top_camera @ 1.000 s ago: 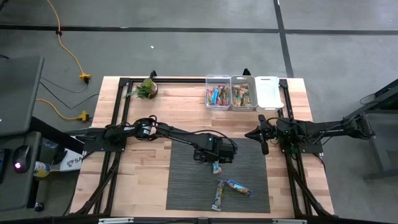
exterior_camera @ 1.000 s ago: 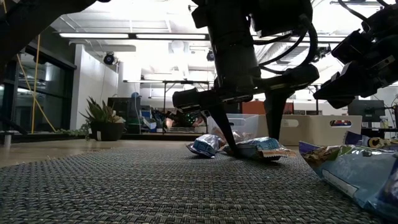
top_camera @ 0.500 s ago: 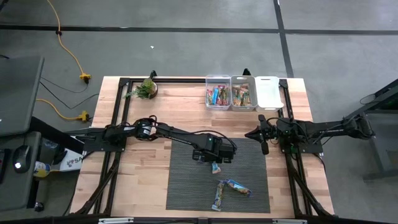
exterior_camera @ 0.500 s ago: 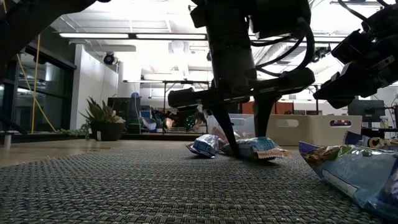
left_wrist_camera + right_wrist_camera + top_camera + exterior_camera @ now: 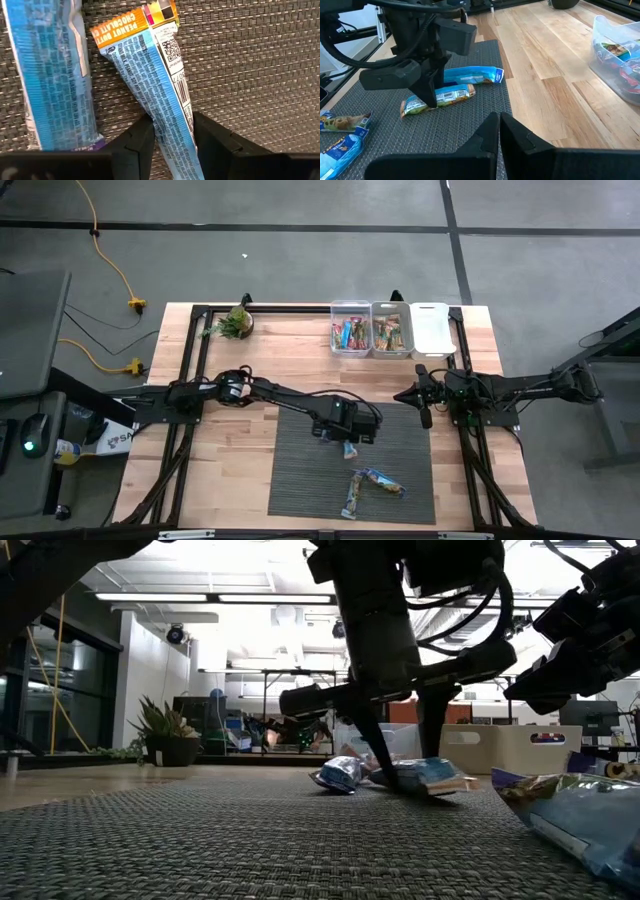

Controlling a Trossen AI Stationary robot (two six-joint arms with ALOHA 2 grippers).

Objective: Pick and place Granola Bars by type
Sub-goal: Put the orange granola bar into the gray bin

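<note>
A blue granola bar with an orange end (image 5: 150, 60) lies on the grey mat (image 5: 300, 480). My left gripper (image 5: 172, 142) points down over it and is part open around it. A second blue bar (image 5: 55, 75) lies close beside it, flat on the mat. More granola bars (image 5: 365, 485) lie on the mat nearer the front edge. My right gripper (image 5: 499, 125) waits shut above the table's right side, touching nothing. My left gripper pinches the blue bar's two long edges (image 5: 167, 125) between its fingers, toward the end away from the orange one. The fingers (image 5: 427, 95) come from above, pointing steeply down, and lie across the bar. The bar lies flat on the mat.
Three clear bins stand at the table's far edge: two (image 5: 350, 332) (image 5: 390, 330) hold bars, and the right one (image 5: 432, 328) shows none. A potted plant (image 5: 236, 323) sits at the far left. Bare wood surrounds the mat.
My left gripper has stayed in place but closed partway: its fingers, first standing wide apart on either side of the blue bar, have closed in on it.
</note>
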